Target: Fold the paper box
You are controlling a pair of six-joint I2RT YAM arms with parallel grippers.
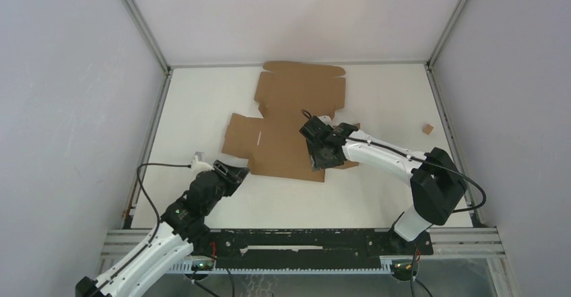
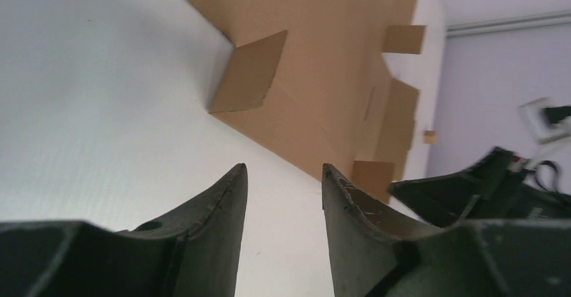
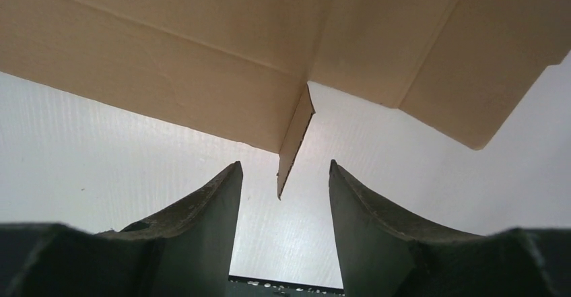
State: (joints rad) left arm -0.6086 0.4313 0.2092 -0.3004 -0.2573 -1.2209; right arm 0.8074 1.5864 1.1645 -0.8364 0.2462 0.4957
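The paper box [image 1: 289,118] lies mostly flat and unfolded in the middle of the table, plain brown cardboard. In the left wrist view one small flap [image 2: 249,75] of the paper box [image 2: 330,75] stands up at its near corner. My left gripper [image 1: 239,172] hovers just off that front-left corner, open [image 2: 283,176] with only table between its fingers. My right gripper [image 1: 319,162] is over the box's front-right edge, pointing at the near side. It is open [image 3: 284,169], and the tip of an upright flap [image 3: 293,145] seen edge-on reaches between its fingertips without touching either.
A tiny brown cardboard scrap [image 1: 427,128] lies near the right wall, also seen as a speck [image 2: 429,136] from the left wrist. Grey walls close in the table on three sides. The black rail [image 1: 303,240] runs along the near edge.
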